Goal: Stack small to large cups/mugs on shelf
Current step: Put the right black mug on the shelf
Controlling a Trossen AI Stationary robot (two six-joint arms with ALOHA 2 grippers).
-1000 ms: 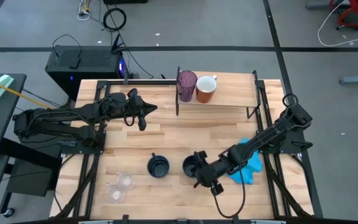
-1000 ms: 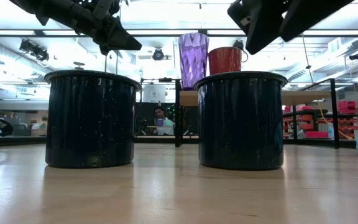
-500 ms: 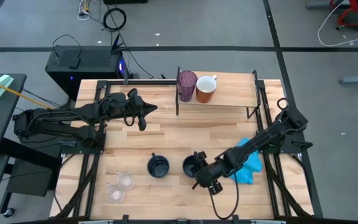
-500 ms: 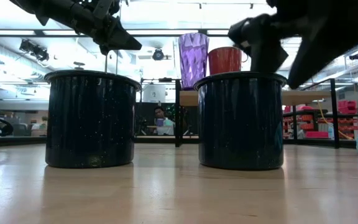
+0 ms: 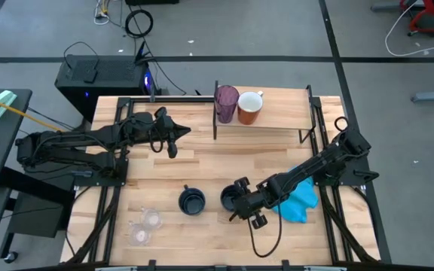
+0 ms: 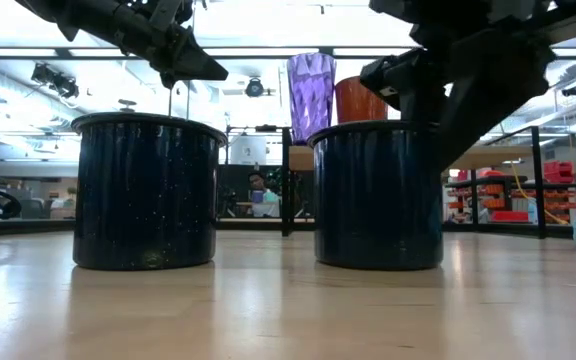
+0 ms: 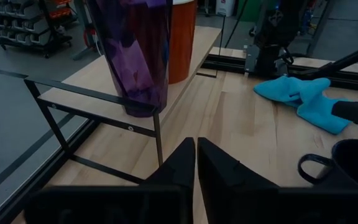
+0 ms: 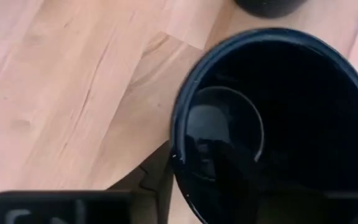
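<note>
From above, the slatted wooden bench point(image 5: 202, 162) carries a light board shelf point(image 5: 277, 117) along its far edge, holding a faceted purple tumbler point(image 5: 226, 102) and a glossy orange mug point(image 5: 249, 108) side by side. Two dark navy mugs point(image 5: 191, 201) sit near the front edge, two clear plastic cups point(image 5: 146, 225) at the front left corner, and a blue cloth point(image 5: 300, 197) to the right. The left gripper point(image 5: 173, 143) hangs over the bench's left side, fingers pressed together.

At bench height, the right gripper point(image 6: 438, 95) straddles the right-hand navy mug point(image 6: 378, 195).

From its wrist, one finger sits inside the rim and one outside, closing on the enamelled wall.
</note>
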